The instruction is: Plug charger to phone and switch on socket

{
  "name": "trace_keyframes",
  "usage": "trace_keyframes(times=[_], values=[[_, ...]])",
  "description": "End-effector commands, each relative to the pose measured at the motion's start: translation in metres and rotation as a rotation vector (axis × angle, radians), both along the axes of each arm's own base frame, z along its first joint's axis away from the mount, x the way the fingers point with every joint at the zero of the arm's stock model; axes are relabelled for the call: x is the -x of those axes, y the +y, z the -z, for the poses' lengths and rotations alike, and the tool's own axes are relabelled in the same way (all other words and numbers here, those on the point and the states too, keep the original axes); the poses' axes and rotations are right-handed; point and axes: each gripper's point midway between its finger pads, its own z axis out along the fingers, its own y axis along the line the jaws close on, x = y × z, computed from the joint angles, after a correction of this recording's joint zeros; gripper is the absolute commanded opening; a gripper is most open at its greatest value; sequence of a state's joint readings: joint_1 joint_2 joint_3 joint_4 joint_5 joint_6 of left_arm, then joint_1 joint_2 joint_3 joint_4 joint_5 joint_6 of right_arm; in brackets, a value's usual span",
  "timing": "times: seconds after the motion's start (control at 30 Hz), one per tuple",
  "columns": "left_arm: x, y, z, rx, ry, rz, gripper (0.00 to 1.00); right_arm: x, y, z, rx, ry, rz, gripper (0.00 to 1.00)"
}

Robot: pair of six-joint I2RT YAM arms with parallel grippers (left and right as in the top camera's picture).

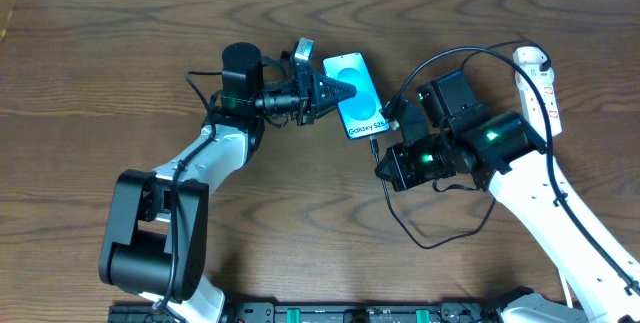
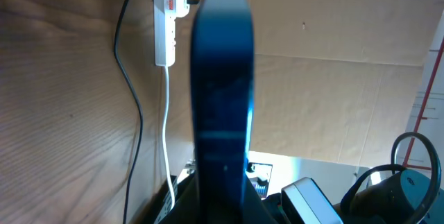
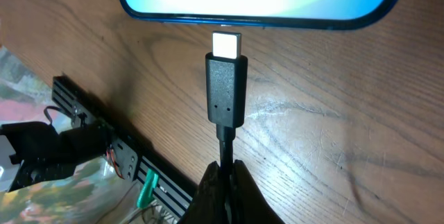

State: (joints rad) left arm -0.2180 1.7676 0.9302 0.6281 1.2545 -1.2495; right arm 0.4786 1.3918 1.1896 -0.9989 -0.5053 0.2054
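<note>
The slim black-edged phone [image 1: 355, 95] with a cyan-blue screen is held above the brown wooden counter [image 1: 300, 233]. The left gripper [image 1: 343, 90] seems closed on its long edge, though that wrist view is blurred. The right gripper [image 3: 223, 174] pinches the thin black charger cable [image 3: 226, 92] just behind its plug, whose metal tip meets the phone's bottom edge. The narrow white socket strip [image 1: 540, 81] lies well apart.

We see a brown wooden surface [image 1: 300, 213] with lines. The phone [image 1: 356, 95] is shiny and smooth. The charger [image 3: 225, 92] is dull black plastic, its tip shiny. The socket [image 2: 164, 30] is white plastic.
</note>
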Motion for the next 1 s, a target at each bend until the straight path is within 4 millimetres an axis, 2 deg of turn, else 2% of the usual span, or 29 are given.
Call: trace_keyframes(times=[0.0, 0.97], values=[[-0.0002, -0.0008, -0.0134, 0.017, -0.034, 0.024, 0.07, 0.0041, 0.0061, -0.0059, -0.028, -0.002, -0.012, 0.01], [-0.0005, -0.0008, -0.0133, 0.025, 0.034, 0.016, 0.07, 0.0061, 0.0096, -0.0079, -0.053, 0.026, 0.002, 0.01]])
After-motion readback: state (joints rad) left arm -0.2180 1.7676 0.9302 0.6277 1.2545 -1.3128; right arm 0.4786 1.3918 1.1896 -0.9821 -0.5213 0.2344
